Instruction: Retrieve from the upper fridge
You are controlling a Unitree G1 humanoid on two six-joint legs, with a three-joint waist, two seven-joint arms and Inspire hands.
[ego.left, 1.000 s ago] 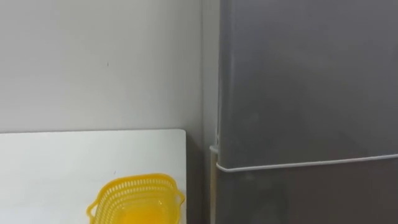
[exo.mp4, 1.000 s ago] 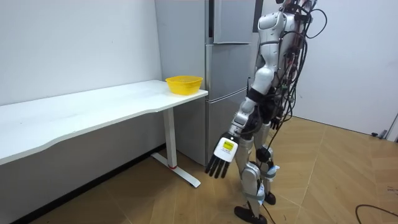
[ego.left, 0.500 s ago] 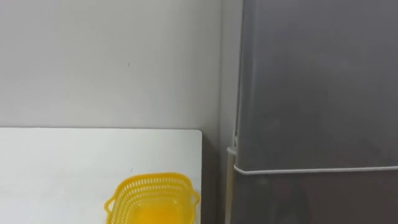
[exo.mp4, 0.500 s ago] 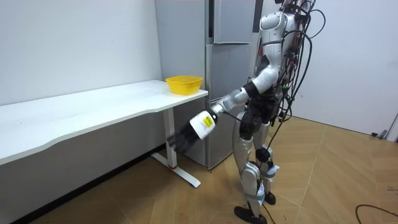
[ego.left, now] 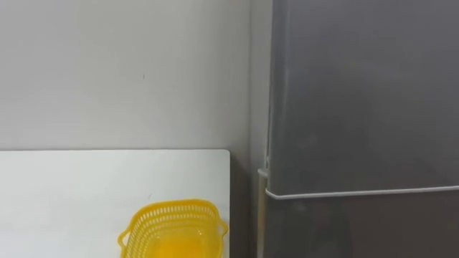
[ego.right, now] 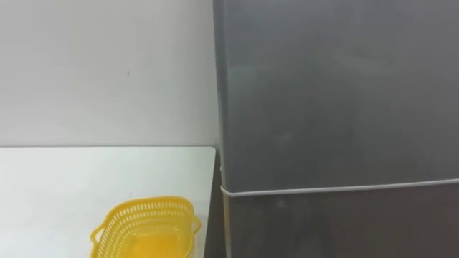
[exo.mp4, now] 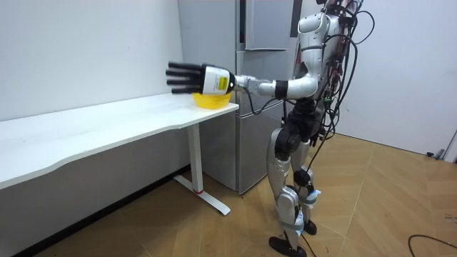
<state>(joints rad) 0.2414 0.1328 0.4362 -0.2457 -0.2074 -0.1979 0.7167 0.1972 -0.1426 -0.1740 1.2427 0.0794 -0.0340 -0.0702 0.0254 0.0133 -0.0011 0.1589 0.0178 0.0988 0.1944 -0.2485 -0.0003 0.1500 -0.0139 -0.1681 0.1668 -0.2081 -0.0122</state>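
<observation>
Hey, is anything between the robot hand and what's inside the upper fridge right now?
Yes: the upper fridge door is shut and covers whatever is inside. The left robot hand, fingers straight, is held out off to the side, toward the white table and the yellow basket, not at the door.

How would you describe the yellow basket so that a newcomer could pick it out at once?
Start at the tall grey fridge; a white rectangular table stands to its left, against the wall. The yellow plastic lattice basket sits at the table's end nearest the fridge. Its bright perforated walls stand out from the plain white top and grey door.
</observation>
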